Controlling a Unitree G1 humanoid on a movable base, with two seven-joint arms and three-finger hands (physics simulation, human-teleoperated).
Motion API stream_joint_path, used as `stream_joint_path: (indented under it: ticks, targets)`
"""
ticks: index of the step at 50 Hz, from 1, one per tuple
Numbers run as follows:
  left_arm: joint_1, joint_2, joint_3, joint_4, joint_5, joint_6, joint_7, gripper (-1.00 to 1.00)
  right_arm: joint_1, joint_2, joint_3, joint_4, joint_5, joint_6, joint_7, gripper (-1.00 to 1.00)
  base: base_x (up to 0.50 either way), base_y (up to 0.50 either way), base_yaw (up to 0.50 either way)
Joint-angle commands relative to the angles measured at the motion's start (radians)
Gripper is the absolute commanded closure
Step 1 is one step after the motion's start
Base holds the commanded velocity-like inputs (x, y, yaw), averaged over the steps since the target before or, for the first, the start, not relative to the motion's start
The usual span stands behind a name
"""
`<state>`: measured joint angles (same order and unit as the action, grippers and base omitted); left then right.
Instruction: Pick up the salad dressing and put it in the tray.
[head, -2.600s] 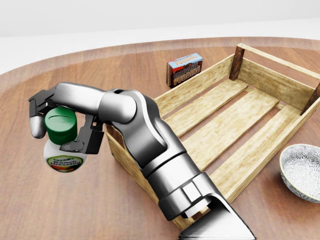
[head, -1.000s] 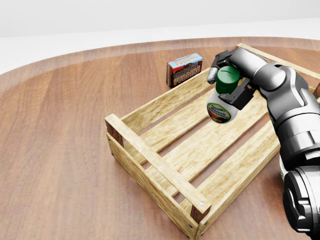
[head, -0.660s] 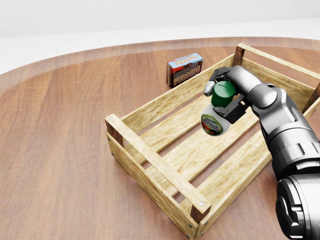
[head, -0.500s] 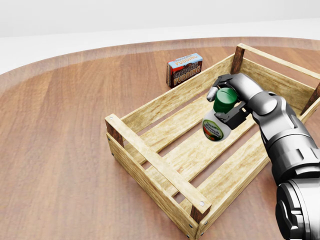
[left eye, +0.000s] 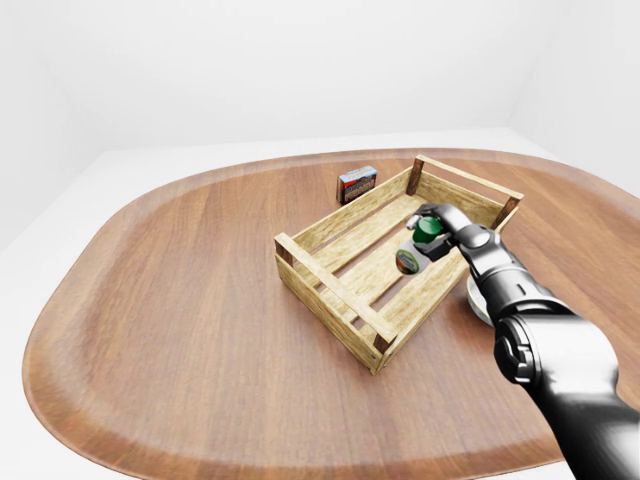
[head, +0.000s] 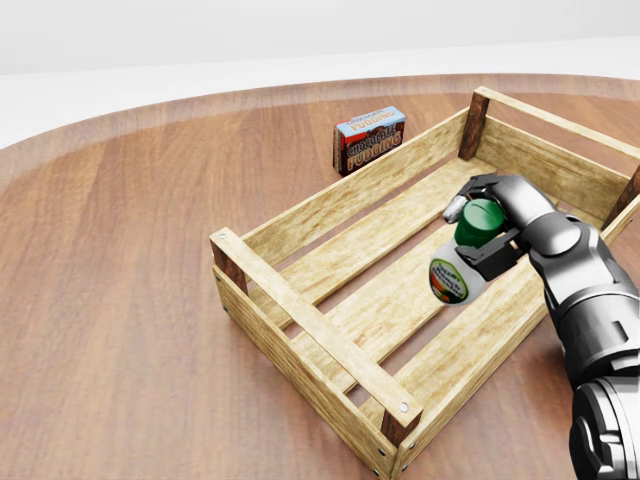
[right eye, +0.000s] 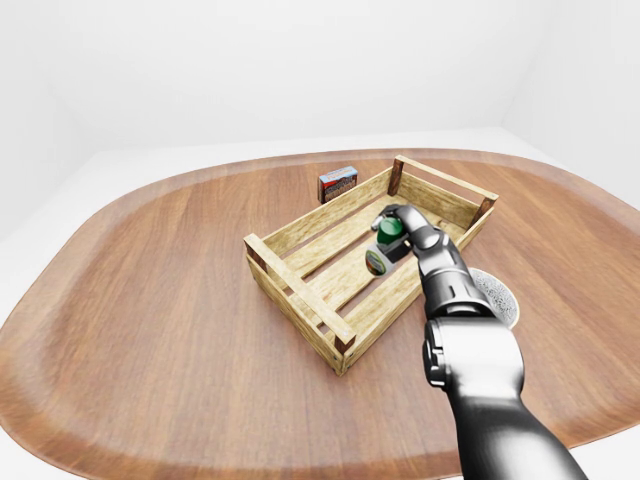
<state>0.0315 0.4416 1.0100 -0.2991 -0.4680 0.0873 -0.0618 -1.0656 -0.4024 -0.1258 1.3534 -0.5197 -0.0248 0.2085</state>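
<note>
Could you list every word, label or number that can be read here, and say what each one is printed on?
"CHOCOLATE PUDDING": on the face of the small box standing on the table beside the wooden tray.
Round label on the salad dressing bottle, held in the right robot hand: its print is too small and blurred to read.
No other text shows.

tray (head: 330, 215): rough pale wood | table (head: 130, 300): smooth satin wood | right hand (head: 497, 222): glossy metal
</note>
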Motion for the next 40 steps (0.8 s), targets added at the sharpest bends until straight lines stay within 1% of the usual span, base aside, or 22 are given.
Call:
stream_joint_path:
  ticks: [1, 2, 5, 11, 21, 30, 33, 40]
  targets:
    - [0.000, -0.002, -0.001, 0.001, 0.002, 0.000, -0.001, -1.00, 0.013, -0.002, -0.031, -0.012, 0.094, 0.044, -0.029, 1.00, 0.00, 0.00, 0.00]
    - [-0.001, -0.003, -0.006, 0.000, 0.005, 0.000, 0.000, -1.00, 0.010, -0.001, -0.039, -0.011, 0.106, 0.070, -0.023, 1.00, 0.00, 0.00, 0.00]
    - [-0.002, -0.006, -0.012, -0.005, 0.009, 0.000, 0.003, -1.00, -0.008, 0.001, -0.065, -0.011, 0.149, 0.112, -0.013, 1.00, 0.00, 0.00, 0.00]
    - [-0.002, -0.004, -0.008, 0.002, 0.008, 0.000, 0.000, -1.00, -0.026, 0.004, -0.055, -0.012, 0.171, 0.112, -0.010, 1.00, 0.00, 0.00, 0.00]
    - [-0.001, -0.007, -0.012, 0.006, 0.009, 0.000, -0.002, -1.00, 0.012, 0.010, -0.061, -0.004, 0.183, 0.112, -0.020, 1.00, 0.00, 0.00, 0.00]
    - [0.001, -0.008, -0.011, 0.001, 0.008, 0.000, -0.001, -1.00, 0.007, 0.009, -0.050, -0.004, 0.154, 0.112, -0.030, 1.00, 0.00, 0.00, 0.00]
    - [0.001, -0.009, -0.011, 0.000, 0.008, 0.000, -0.001, -1.00, 0.003, 0.007, -0.030, -0.004, 0.120, 0.112, -0.036, 1.00, 0.00, 0.00, 0.00]
    - [-0.002, -0.009, -0.016, 0.005, 0.012, 0.000, -0.002, -1.00, 0.001, 0.003, -0.029, -0.004, 0.092, 0.112, -0.035, 1.00, 0.00, 0.00, 0.00]
